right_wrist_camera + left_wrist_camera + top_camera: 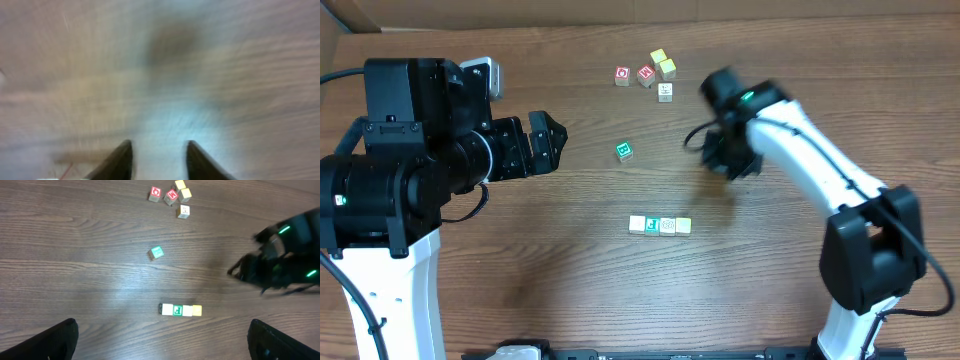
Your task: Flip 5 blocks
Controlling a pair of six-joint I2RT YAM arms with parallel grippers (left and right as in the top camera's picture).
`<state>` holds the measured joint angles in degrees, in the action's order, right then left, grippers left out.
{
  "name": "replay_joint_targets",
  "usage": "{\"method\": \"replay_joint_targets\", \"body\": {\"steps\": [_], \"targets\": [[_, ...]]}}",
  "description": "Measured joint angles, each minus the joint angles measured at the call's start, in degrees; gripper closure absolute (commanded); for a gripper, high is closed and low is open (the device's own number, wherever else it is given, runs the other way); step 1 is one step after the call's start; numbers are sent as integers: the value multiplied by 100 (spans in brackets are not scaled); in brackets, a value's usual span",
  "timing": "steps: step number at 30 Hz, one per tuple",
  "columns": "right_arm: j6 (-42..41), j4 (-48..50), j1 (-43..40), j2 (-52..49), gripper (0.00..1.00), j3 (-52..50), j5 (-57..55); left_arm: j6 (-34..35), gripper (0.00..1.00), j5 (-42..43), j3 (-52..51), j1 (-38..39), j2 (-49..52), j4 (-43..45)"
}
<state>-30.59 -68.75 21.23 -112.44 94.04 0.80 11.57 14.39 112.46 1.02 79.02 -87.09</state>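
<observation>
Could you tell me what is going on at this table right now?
Two robot arms are working with small letter cubes on a wooden table. A row of four cubes lies mid-table, a green-faced cube sits alone beyond it, and two red-printed cubes sit in a far cluster. The right gripper, blurred, is over bare wood with its jaws apart and empty. The left gripper is wide open, holding nothing.

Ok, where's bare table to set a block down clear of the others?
Bare table between the lone green block and the row of four, also nearer than that row. Crowded: the far cluster with the two red cubes.
</observation>
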Motion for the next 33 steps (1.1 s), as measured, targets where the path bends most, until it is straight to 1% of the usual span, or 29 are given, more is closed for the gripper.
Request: {"method": "replay_joint_targets", "body": {"steps": [1, 2, 3, 7, 9, 12, 18, 21, 23, 24, 25, 27, 28, 29, 30, 32, 33], "targets": [[111, 66, -146, 0, 18, 74, -17, 0, 0, 0, 0, 0, 0, 0], [203, 160, -348, 0, 1, 122, -37, 0, 0, 0, 0, 0, 0, 0], [273, 205, -483, 0, 0, 127, -63, 0, 0, 0, 0, 0, 0, 2], [420, 214, -1023, 0, 0, 125, -111, 0, 0, 0, 0, 0, 0, 20], [452, 221, -1222, 0, 0, 125, -120, 2, 0, 0, 0, 0, 0, 328], [494, 223, -1414, 0, 0, 125, -120, 0, 0, 0, 9, 0, 2, 831], [516, 223, -1473, 0, 0, 125, -120, 4, 0, 85, 9, 0, 2, 1115], [516, 221, -1473, 0, 0, 125, -120, 7, 0, 396, 9, 0, 33, 1246], [518, 221, -1473, 0, 0, 125, -120, 4, 0, 780, 9, 2, 129, 1250], [514, 221, -1473, 0, 0, 125, -120, 4, 7, 973, 9, 11, 214, 1246], [518, 221, -1473, 0, 0, 125, -122, 7, 27, 1128, 9, 26, 330, 1209], [516, 216, -1473, 0, 0, 125, -120, 42, 60, 1270, 9, 83, 595, 1069], [516, 219, -1473, 0, 0, 125, -120, 74, 83, 1287, 9, 129, 789, 960], [516, 221, -1471, 0, 0, 125, -120, 155, 92, 1276, 9, 179, 964, 863], [516, 219, -1473, 0, 0, 125, -120, 232, 96, 1241, 7, 238, 1152, 791], [516, 219, -1473, 0, 0, 125, -120, 420, 96, 1054, 7, 402, 1539, 723], [516, 221, -1473, 0, 0, 125, -122, 520, 92, 909, 4, 516, 1740, 715]]}}
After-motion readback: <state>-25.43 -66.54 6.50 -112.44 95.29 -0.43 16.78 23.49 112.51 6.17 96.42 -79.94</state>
